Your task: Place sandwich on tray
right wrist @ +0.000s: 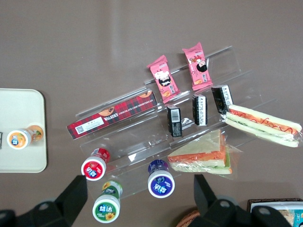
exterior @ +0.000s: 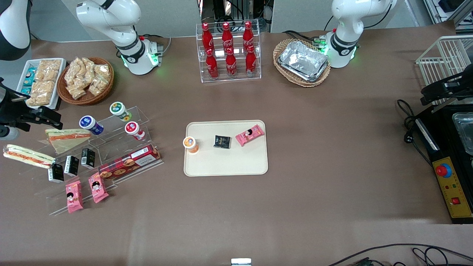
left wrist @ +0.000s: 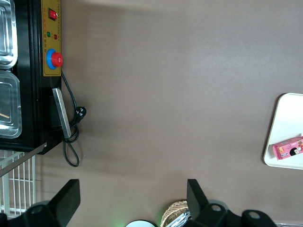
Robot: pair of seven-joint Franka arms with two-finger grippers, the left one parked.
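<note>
Toward working arm's end of brown worktop, long narrow clear-wrapped sandwich with red-orange filling stripe lies on clear acrylic stepped rack, apart from gripper. Gripper hovers above rack, black fingers spread wide, holding nothing. Broad triangular sandwich just beside long one, farther from front camera; small black cartons close by. Large cream-beige rectangular tray sits mid-worktop carrying orange-lidded cup, black packet, pink snack packet.

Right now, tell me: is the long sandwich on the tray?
No, the sandwich lies on the clear display stand, apart from the tray; the open hand hovers above it.
</note>
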